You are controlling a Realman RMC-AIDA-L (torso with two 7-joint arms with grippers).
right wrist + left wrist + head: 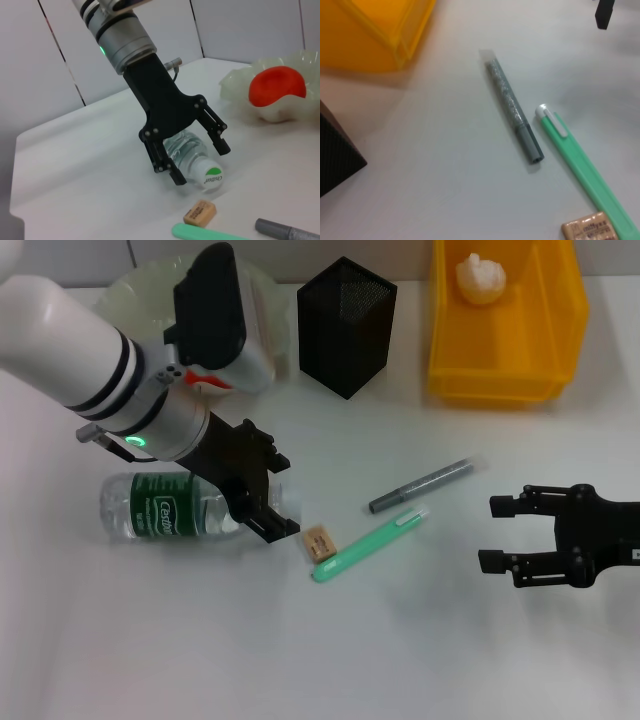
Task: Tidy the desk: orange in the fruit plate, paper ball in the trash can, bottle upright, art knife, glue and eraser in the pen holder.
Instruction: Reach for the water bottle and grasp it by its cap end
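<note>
A clear water bottle (160,512) with a green label lies on its side at the left. My left gripper (278,495) is open, its fingers on either side of the bottle's neck; the right wrist view shows this gripper (200,162) around the bottle (192,149). A tan eraser (320,542), a green art knife (368,543) and a grey glue pen (420,487) lie on the table in the middle. The orange (277,86) sits in the pale fruit plate (237,82). The paper ball (481,278) lies in the yellow bin (500,375). My right gripper (490,533) is open and empty at the right.
The black mesh pen holder (347,325) stands at the back centre, between the fruit plate (130,285) and the yellow bin. In the left wrist view the glue pen (514,110), art knife (585,170) and eraser (590,229) lie close together.
</note>
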